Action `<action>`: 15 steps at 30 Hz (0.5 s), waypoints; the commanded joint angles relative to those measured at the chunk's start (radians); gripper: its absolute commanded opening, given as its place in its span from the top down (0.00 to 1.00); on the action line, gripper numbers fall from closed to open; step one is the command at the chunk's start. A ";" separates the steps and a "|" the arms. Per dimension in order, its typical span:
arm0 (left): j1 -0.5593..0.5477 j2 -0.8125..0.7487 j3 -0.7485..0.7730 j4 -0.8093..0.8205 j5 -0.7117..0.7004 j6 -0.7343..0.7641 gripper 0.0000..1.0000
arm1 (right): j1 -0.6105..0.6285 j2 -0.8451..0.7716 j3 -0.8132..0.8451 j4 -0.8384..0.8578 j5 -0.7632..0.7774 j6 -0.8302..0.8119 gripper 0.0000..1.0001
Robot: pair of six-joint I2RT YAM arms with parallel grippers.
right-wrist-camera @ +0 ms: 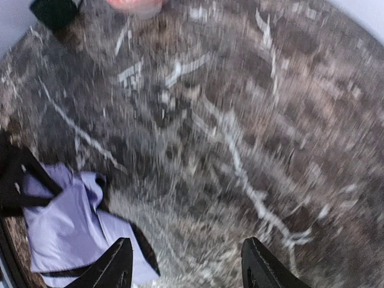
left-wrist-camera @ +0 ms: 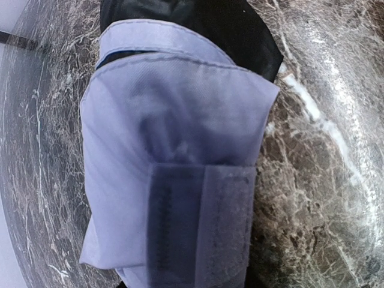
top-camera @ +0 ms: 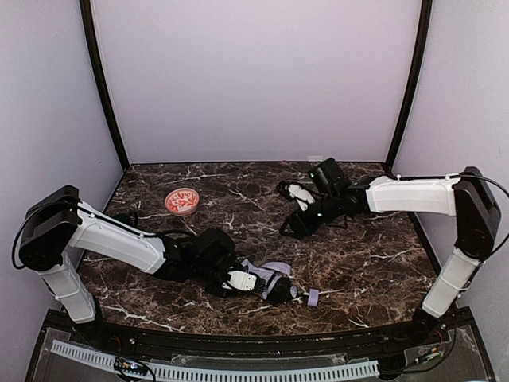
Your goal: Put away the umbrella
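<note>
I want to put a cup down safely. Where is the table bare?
Bare marble lies between the bowl and the right gripper, and on the table right of the umbrella, past its handle. Crowded: near centre, where the left gripper meets the umbrella.

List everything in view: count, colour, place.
umbrella: 1, lavender fabric with black underside, folded, near the table's front edge, centre
handle: 1, lavender, just right of the fabric bundle
bowl: 1, red-patterned, back left of the table
table: 1, dark marble with white veins
left gripper: 1, black and white, down on the umbrella; open or shut not clear
right gripper: 1, black, open and empty, over bare table right of centre
</note>
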 commanded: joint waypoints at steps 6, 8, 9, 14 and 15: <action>-0.010 0.095 -0.074 -0.288 -0.013 0.033 1.00 | 0.042 0.252 0.101 -0.342 -0.118 -0.117 0.34; -0.011 0.095 -0.073 -0.285 -0.011 0.033 1.00 | 0.042 0.276 0.117 -0.340 -0.144 -0.140 0.35; -0.011 0.096 -0.072 -0.285 -0.010 0.032 1.00 | 0.043 0.286 0.122 -0.334 -0.164 -0.146 0.36; -0.011 0.105 -0.062 -0.289 -0.013 0.029 1.00 | 0.051 0.337 0.134 -0.345 -0.286 -0.187 0.43; -0.011 0.106 -0.060 -0.290 -0.014 0.029 1.00 | 0.051 0.341 0.133 -0.361 -0.298 -0.198 0.44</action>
